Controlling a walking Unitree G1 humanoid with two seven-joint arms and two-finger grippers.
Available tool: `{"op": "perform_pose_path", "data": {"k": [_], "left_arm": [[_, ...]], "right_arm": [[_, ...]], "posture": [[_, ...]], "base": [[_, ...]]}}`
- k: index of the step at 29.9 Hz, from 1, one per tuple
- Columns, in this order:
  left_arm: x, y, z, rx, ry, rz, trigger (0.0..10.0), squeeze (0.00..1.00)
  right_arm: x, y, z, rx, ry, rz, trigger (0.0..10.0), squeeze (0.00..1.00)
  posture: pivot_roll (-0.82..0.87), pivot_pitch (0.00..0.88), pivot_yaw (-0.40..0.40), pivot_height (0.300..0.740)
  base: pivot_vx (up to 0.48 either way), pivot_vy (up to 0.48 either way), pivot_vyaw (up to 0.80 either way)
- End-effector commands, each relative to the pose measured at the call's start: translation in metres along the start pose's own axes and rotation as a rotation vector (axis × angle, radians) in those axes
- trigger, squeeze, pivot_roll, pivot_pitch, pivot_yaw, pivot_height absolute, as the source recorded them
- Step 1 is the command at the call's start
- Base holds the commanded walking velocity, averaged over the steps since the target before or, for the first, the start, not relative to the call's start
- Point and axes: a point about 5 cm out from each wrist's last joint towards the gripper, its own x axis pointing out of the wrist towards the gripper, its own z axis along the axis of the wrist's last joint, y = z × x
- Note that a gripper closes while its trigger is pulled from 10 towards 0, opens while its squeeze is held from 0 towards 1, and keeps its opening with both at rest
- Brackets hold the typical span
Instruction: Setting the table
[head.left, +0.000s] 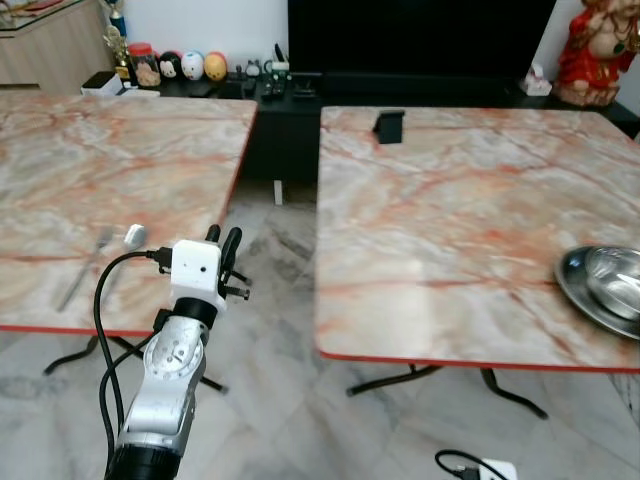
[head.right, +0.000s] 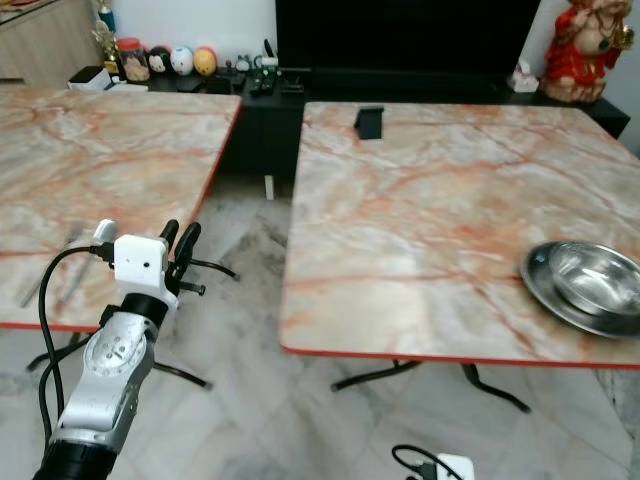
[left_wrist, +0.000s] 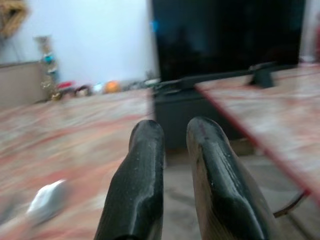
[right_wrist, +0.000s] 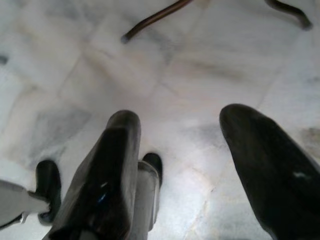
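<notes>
My left gripper (head.left: 222, 243) is raised over the right edge of the left marble table (head.left: 120, 150), its two black fingers (left_wrist: 142, 170) apart with nothing between them. A metal fork (head.left: 85, 268) lies on that table just left of the gripper, and a metal spoon lies beside it, blurred in the left wrist view (left_wrist: 47, 200). A steel plate with a steel bowl (head.left: 605, 285) in it rests at the right edge of the right marble table (head.left: 450, 230). My right gripper (right_wrist: 185, 165) hangs open above the floor.
A tiled gap (head.left: 280, 260) separates the two tables. A small black stand (head.left: 389, 126) sits at the far side of the right table. Behind are a low black cabinet with small ornaments (head.left: 190, 66) and a red figurine (head.left: 598, 45). A white part of my right gripper with its cable (head.left: 480, 468) shows above the floor.
</notes>
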Motion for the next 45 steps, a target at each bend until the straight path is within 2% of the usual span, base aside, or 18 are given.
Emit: {"op": "perform_pose_path", "data": {"k": [1, 7, 14, 15, 19, 22, 23, 26, 27, 28, 30, 32, 33, 34, 36, 39, 42, 45], "left_arm": [[-0.001, 0.006, 0.0, 0.011, 0.001, 0.017, 10.0, 0.0], [-0.004, 0.007, 0.002, 0.009, -0.011, 0.024, 10.0, 0.0], [-0.013, 0.013, 0.0, 0.043, -0.013, 0.044, 10.0, 0.0], [-0.019, 0.022, -0.002, 0.069, -0.005, 0.099, 10.0, 0.0], [-0.032, 0.041, -0.006, 0.109, 0.017, 0.228, 10.0, 0.0], [-0.037, 0.047, -0.008, 0.127, 0.028, 0.265, 10.0, 0.0], [-0.05, 0.062, -0.012, 0.189, 0.06, 0.352, 10.0, 0.0], [-0.064, 0.076, -0.017, 0.253, 0.097, 0.445, 10.0, 0.0], [-0.075, 0.088, -0.025, 0.283, 0.157, 0.526, 10.0, 0.0], [-0.075, 0.088, -0.025, 0.283, 0.157, 0.526, 10.0, 0.0], [-0.095, 0.105, -0.043, 0.283, 0.273, 0.648, 10.0, 0.0], [-0.1, 0.109, -0.048, 0.278, 0.308, 0.674, 10.0, 0.0], [-0.117, 0.119, -0.066, 0.254, 0.426, 0.764, 10.0, 0.0], [-0.128, 0.126, -0.077, 0.239, 0.5, 0.829, 10.0, 0.0], [-0.143, 0.135, -0.089, 0.242, 0.596, 0.901, 10.0, 0.0], [-0.157, 0.143, -0.104, 0.305, 0.718, 0.918, 10.0, 0.0], [-0.162, 0.144, -0.112, 0.311, 0.773, 0.911, 10.0, 0.0], [-0.176, 0.146, -0.128, 0.299, 0.898, 0.94, 10.0, 0.0]], "right_arm": [[0.002, 0.008, 0.001, -0.003, -0.005, 0.023, 10.0, 0.0], [0.002, 0.008, 0.001, -0.005, -0.004, 0.025, 10.0, 0.0], [0.002, 0.008, 0.002, 0.001, -0.006, 0.023, 10.0, 0.0], [0.002, 0.009, 0.002, 0.003, -0.006, 0.023, 10.0, 0.0], [0.002, 0.009, 0.002, 0.004, -0.006, 0.022, 10.0, 0.0], [0.002, 0.009, 0.002, 0.004, -0.006, 0.022, 10.0, 0.0], [0.002, 0.009, 0.002, 0.005, -0.006, 0.022, 10.0, 0.0], [0.002, 0.009, 0.002, 0.005, -0.007, 0.023, 10.0, 0.0], [0.002, 0.009, 0.002, 0.007, -0.007, 0.022, 10.0, 0.0], [0.002, 0.009, 0.002, 0.007, -0.007, 0.022, 10.0, 0.0], [0.003, 0.01, 0.002, 0.008, -0.006, 0.022, 10.0, 0.0], [0.003, 0.01, 0.002, 0.008, -0.006, 0.022, 10.0, 0.0], [0.003, 0.01, 0.002, 0.009, -0.005, 0.023, 10.0, 0.0], [0.003, 0.011, 0.002, 0.008, -0.005, 0.024, 10.0, 0.0], [0.003, 0.011, 0.002, 0.012, -0.005, 0.025, 10.0, 0.0], [0.003, 0.012, 0.002, 0.014, -0.004, 0.025, 10.0, 0.0], [0.003, 0.012, 0.002, 0.013, -0.004, 0.026, 10.0, 0.0], [0.003, 0.013, 0.002, 0.014, -0.002, 0.029, 10.0, 0.0]], "posture": [[0.1, 0.0, -0.042, 0.731], [0.11, 0.0, -0.043, 0.731], [0.11, 0.0, -0.041, 0.731], [0.11, 0.0, -0.041, 0.731], [0.11, 0.0, -0.041, 0.731], [0.11, 0.0, -0.041, 0.731], [0.12, 0.0, -0.04, 0.731], [0.12, 0.0, -0.039, 0.731], [0.12, 0.0, -0.04, 0.731], [0.12, 0.0, -0.04, 0.731], [0.13, 0.0, -0.04, 0.731], [0.13, 0.0, -0.039, 0.731], [0.13, 0.0, -0.036, 0.731], [0.13, 0.0, -0.034, 0.731], [0.12, 0.0, -0.034, 0.731], [0.13, 0.0, -0.033, 0.731], [0.13, 0.0, -0.032, 0.731], [0.13, 0.0, -0.03, 0.731]], "base": [[0.0, 0.48, 0.0], [0.0, 0.429, 0.0], [0.0, 0.0, 0.0], [0.0, 0.0, 0.0], [0.0, 0.0, 0.0], [0.0, 0.0, 0.0], [0.0, 0.0, 0.0], [0.0, 0.0, 0.0], [0.0, 0.0, 0.0], [0.0, 0.0, 0.0], [0.0, 0.0, 0.0], [0.0, 0.0, 0.0], [0.0, 0.0, 0.0], [0.0, 0.0, 0.0], [0.0, 0.0, 0.0], [0.0, 0.0, 0.0], [0.0, 0.0, 0.0], [0.0, 0.0, 0.0]]}}
